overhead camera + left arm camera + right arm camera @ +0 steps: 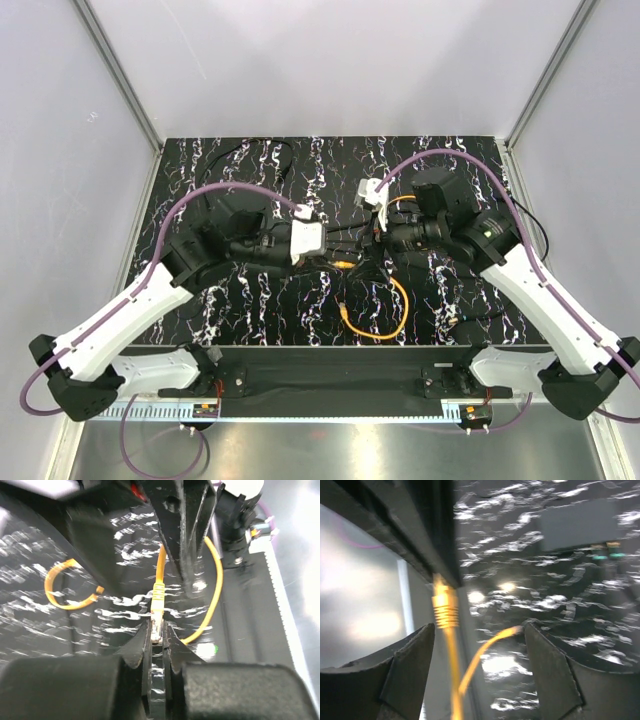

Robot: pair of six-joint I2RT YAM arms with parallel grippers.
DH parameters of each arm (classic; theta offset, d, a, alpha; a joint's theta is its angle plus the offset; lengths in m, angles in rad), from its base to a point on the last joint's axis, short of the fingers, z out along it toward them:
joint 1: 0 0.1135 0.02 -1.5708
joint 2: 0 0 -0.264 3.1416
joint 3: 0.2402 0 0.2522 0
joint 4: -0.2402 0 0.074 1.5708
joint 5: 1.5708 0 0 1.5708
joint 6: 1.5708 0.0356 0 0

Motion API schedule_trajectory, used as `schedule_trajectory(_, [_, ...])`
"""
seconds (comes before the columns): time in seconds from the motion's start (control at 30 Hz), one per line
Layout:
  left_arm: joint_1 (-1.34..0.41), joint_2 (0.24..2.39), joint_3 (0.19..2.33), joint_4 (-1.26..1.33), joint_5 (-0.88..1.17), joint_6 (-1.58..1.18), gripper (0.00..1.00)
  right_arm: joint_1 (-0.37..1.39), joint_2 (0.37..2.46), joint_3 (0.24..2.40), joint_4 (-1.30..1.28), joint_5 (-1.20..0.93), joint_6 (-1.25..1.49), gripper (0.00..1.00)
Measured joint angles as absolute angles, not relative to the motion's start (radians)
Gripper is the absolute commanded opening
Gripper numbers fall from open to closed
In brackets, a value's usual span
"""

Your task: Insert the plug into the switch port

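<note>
Plug (157, 615) is pinched in the left gripper (157, 635); right gripper (479, 630) is apart. Keep it straight, slide slowly into what may be the black box (575, 527).

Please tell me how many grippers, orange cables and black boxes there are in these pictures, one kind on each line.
Grippers: 2 (left gripper, right gripper)
Orange cables: 2, one's plug in the left gripper
Black boxes: 1
Total: 5
</note>
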State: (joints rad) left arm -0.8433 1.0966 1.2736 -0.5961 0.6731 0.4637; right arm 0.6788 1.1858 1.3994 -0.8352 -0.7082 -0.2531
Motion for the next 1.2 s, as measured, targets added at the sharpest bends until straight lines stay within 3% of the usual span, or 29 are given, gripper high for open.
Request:
schedule_trajectory(0.13, [-0.818,1.102,1.228,-0.555,0.698,0.233,0.0,0.679,1.135,1.399,-0.827,-0.581,-0.328,0.81])
schedule_trajectory(0.27, [-0.752,1.11,1.121,-0.447,0.767,-0.08,0.0,0.679,1.067,1.399,-0.822,-0.522,-0.44,0.66])
schedule_trajectory(0.53, [-0.648,1.177,1.007,-0.241,0.843,-0.551,0.0,0.746,1.068,1.389,-0.826,-0.486,-0.669,0.52])
schedule_trajectory(0.73, [-0.641,1.191,0.991,-0.142,0.882,-0.702,0.0,0.852,1.102,1.334,-0.808,-0.433,-0.795,0.41])
schedule_trajectory(1.2, [-0.607,1.195,0.911,-0.038,0.978,-0.825,0.0,0.876,1.093,1.217,-0.728,-0.285,-0.905,0.35])
